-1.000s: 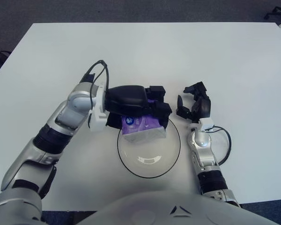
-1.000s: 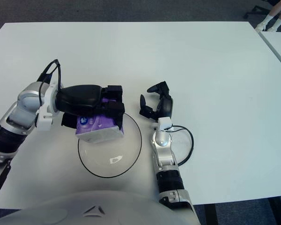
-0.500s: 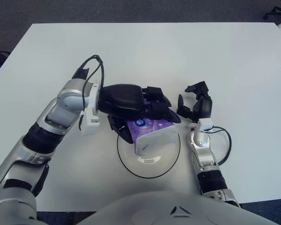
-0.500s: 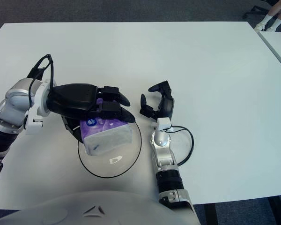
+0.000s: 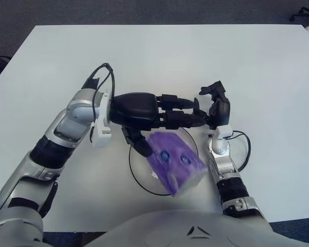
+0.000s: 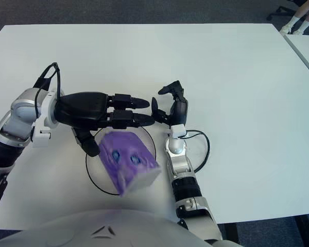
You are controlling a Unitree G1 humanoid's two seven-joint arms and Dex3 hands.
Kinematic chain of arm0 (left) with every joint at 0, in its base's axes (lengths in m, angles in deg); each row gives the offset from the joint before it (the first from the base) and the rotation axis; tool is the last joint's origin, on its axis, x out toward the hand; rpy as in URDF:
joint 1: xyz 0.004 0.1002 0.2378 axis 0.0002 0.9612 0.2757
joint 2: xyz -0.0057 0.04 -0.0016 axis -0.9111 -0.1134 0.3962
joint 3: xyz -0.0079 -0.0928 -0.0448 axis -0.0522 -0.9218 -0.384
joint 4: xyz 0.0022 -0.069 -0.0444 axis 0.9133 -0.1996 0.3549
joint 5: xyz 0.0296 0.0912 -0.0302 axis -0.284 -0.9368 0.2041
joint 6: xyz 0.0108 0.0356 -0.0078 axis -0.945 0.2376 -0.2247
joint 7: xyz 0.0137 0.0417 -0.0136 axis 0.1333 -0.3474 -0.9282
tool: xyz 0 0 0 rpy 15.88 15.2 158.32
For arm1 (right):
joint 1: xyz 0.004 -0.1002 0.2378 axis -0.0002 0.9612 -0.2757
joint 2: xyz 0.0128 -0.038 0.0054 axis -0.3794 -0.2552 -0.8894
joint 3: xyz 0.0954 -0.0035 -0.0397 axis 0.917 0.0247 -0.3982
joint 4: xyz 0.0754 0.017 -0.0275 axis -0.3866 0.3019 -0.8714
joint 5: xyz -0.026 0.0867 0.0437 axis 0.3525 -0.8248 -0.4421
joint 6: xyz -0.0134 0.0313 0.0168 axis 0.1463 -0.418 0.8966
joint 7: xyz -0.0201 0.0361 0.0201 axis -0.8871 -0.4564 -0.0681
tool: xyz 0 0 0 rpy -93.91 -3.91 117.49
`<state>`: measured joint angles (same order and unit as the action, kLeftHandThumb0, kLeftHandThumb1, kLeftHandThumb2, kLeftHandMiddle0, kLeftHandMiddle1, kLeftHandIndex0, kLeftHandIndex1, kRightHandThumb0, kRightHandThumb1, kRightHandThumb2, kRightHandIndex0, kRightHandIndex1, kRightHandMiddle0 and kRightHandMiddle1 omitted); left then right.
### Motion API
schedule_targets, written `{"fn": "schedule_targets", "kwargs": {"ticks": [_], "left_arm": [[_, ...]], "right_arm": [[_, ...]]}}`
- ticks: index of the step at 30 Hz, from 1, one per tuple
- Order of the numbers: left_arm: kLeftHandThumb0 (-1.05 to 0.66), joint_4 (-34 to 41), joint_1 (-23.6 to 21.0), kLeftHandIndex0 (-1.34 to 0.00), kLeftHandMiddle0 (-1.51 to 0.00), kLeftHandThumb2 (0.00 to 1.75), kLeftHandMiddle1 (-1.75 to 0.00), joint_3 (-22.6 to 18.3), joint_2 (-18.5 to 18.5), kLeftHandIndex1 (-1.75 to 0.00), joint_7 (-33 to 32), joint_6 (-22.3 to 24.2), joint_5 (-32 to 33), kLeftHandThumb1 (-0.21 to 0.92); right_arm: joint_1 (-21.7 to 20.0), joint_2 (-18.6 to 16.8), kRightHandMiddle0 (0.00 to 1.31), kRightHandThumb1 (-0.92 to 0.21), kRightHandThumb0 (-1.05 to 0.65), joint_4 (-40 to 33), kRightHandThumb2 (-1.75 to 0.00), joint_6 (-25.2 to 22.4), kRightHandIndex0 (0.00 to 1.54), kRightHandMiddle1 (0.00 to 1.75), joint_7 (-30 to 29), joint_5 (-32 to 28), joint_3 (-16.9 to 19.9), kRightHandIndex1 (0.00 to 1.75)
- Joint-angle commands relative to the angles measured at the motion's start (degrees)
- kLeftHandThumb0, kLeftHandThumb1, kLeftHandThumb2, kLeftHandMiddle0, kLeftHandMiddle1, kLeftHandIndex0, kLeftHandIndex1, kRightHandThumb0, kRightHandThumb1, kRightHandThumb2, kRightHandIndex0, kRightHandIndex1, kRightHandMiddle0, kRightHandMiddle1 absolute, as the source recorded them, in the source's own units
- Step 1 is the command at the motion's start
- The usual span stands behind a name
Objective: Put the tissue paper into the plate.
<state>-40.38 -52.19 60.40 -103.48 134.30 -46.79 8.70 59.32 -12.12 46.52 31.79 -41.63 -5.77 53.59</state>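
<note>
The purple tissue pack (image 5: 175, 161) is loose and blurred over the clear plate (image 5: 137, 172), tilted, its right end reaching past the plate's right rim. My left hand (image 5: 167, 125) hovers just above the plate's far edge with its fingers (image 5: 183, 117) spread straight out and its thumb (image 5: 139, 143) pointing down; it holds nothing. My right hand (image 5: 216, 105) hovers above the table just right of the plate, fingers relaxed and empty. The pack also shows in the right eye view (image 6: 129, 160).
The white table (image 5: 195, 56) stretches far behind and to both sides. A black cable (image 5: 243, 152) loops beside my right forearm. My body's grey shell (image 5: 159, 234) fills the near edge.
My left hand opened its fingers and let go of the tissue pack. The pack dropped down and to the right over the plate. My right hand shifted slightly forward.
</note>
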Motion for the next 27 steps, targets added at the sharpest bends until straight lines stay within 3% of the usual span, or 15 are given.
{"fn": "schedule_targets", "kwargs": {"ticks": [1,15,27], "left_arm": [[-1.05,-1.26,0.71,0.0,0.0,0.87,0.0,-0.39,0.78,0.0,-1.53,-3.77,-1.12,0.92],[-1.05,-1.43,1.61,0.0,0.0,0.92,0.0,-1.54,1.56,0.0,-4.16,-4.83,-3.39,0.92],[-1.05,-2.49,0.88,0.0,0.0,0.93,0.0,-1.6,1.37,0.0,-3.98,-3.47,-0.89,0.92]], "right_arm": [[7.44,3.72,0.4,-0.59,-0.4,12.92,-0.99,4.33,0.72,1.75,1.36,0.93,1.12,1.52],[5.29,4.79,0.4,-0.59,-0.4,18.32,-0.98,6.98,0.73,1.75,0.8,1.43,1.69,1.49],[4.21,5.36,0.4,-0.59,-0.4,22.68,-0.98,9.8,0.69,1.75,0.66,0.42,2.42,1.52]]}}
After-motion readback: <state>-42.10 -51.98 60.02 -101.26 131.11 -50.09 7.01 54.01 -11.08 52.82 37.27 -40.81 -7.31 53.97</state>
